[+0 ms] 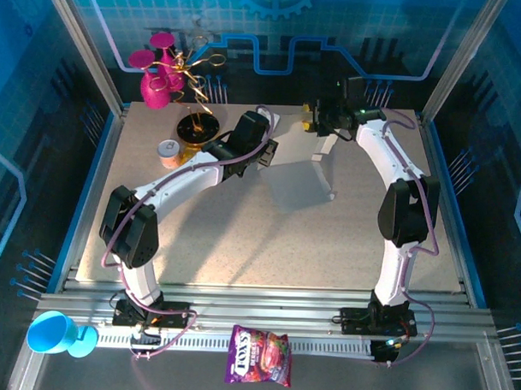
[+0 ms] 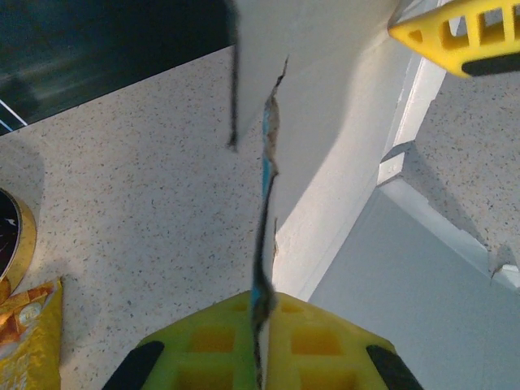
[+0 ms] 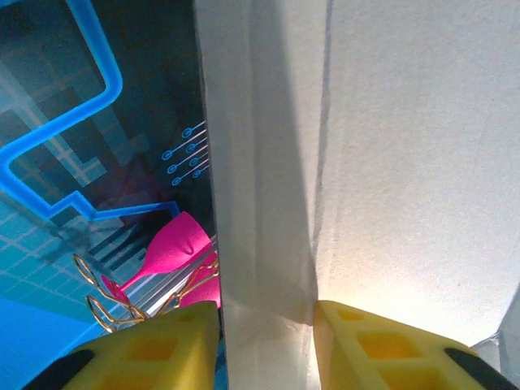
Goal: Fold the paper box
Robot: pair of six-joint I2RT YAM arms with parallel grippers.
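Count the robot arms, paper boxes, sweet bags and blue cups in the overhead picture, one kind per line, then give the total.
Robot arms: 2 (left arm, right arm)
paper box: 1
sweet bag: 1
blue cup: 1
Total: 5
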